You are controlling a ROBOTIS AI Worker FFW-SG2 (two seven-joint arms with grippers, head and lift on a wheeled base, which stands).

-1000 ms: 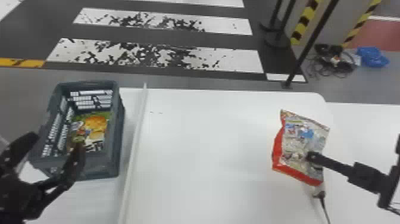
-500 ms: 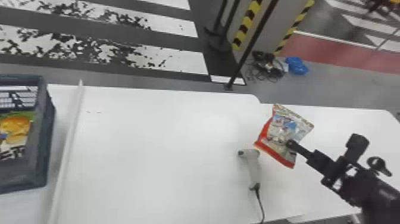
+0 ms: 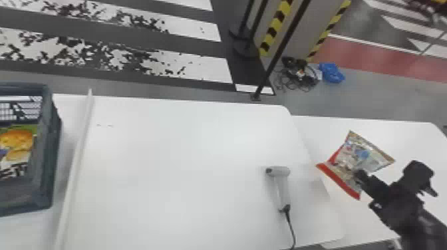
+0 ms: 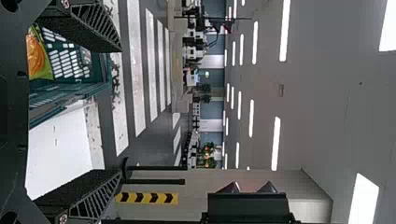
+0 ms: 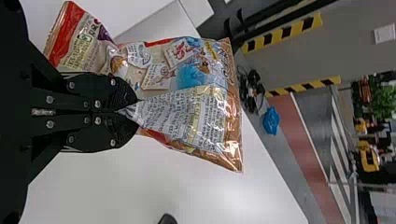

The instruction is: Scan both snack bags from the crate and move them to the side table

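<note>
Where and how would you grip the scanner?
Probably at the handle, from above, with a finger on each long side: the scanner lies down, its slim handle pointing toward the robot between the broader head and the cord.

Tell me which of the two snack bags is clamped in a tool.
The red-edged bag, pinched by the right tool; the other bag, with orange food pictured on it, lies inside the crate.

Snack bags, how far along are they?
One bag is out of the crate, in the right gripper over the side table. Whether it was scanned, I can't tell; the scanner lies on the main table. Left to do: release it, then scan and move the other bag, lying in the crate.
</note>
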